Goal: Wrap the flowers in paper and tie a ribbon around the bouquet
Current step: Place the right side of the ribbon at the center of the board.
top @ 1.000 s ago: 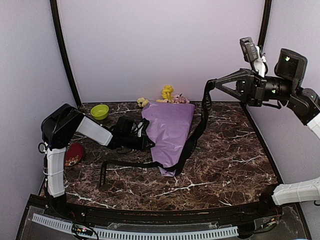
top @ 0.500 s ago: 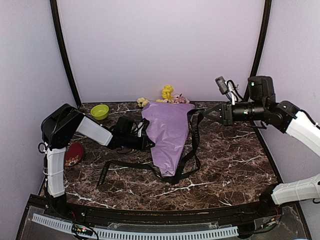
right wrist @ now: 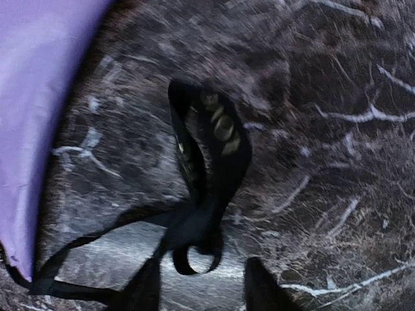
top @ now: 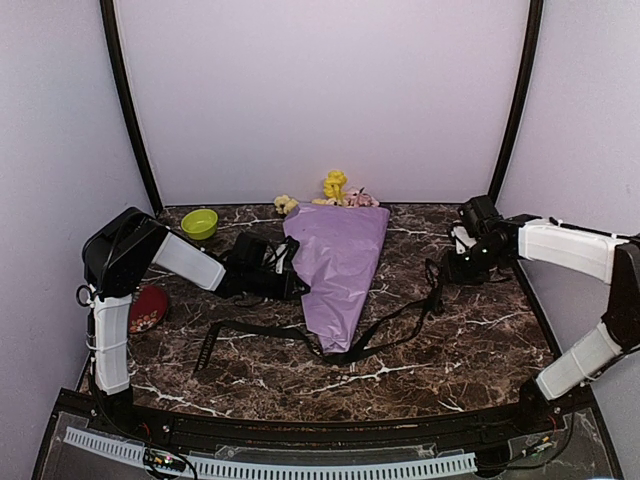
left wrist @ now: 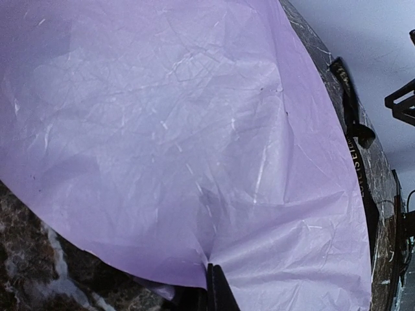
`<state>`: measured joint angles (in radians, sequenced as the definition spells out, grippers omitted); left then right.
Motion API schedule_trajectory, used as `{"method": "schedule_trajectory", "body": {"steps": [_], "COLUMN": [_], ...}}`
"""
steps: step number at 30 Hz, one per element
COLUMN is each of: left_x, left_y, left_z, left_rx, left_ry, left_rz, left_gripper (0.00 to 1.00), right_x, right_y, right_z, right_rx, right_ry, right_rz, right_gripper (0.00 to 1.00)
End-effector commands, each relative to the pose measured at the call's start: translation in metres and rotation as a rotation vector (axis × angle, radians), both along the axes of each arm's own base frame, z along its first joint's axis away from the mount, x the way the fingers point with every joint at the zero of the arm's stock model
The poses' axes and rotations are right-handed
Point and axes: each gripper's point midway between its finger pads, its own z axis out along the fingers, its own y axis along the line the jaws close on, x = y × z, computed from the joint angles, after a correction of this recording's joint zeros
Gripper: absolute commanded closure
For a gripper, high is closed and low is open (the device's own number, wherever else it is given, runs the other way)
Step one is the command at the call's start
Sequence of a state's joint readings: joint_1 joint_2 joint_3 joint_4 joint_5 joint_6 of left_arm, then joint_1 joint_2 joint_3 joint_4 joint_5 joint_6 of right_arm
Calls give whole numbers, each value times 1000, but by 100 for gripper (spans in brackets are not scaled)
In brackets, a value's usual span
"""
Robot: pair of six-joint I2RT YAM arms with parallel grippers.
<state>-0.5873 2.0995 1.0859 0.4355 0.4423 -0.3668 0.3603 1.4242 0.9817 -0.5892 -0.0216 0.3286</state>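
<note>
Left gripper [left wrist: 213, 289] pinches paper [left wrist: 194, 129] edge mid-table; right gripper [right wrist: 201, 269], jaws parted and empty, sits by ribbon [right wrist: 209, 155] loop lying right of bouquet [top: 340, 262]: best take loop low, draw it snugly across.

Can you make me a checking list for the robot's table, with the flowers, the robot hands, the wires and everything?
Surface: dark marbled table, white veins.
Job's things: lilac paper lies in a cone, flowers poking out at the far, wide end. The black ribbon loops past the narrow tip, lies on the table, not tied.
Clutter: green bowl at the far left; a red thing by the left arm's base.
Grippers: left gripper shut on the paper's left edge; right gripper open, ribbon end lying just ahead of it.
Cables: black wires at the left wrist.
Surroundings: pale lilac walls, black poles in the corners.
</note>
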Motion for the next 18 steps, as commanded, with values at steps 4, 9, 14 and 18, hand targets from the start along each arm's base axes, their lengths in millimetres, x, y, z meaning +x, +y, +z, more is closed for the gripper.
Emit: {"method": "schedule_trajectory", "body": {"steps": [4,9,14,18], "left_x": [-7,-7,-8,-9], "left_y": [22,23,23,24], "left_z": [-27,-29,-30,-31], "left_rx": [112,119,122,125], "left_ry": [67,66,71,73], "left_rz": [45,47,47,43], "left_gripper": [100,100,100,100], "right_x": [4,-12,-29,-17], "right_y": [-8,62,112,130], "right_z": [2,16,-12,-26], "right_rx": [-140,-99,-83,-99], "right_ry": [-36,-121,-37,-25], "right_rz": [8,304,572,689], "right_gripper": [24,15,15,14]}}
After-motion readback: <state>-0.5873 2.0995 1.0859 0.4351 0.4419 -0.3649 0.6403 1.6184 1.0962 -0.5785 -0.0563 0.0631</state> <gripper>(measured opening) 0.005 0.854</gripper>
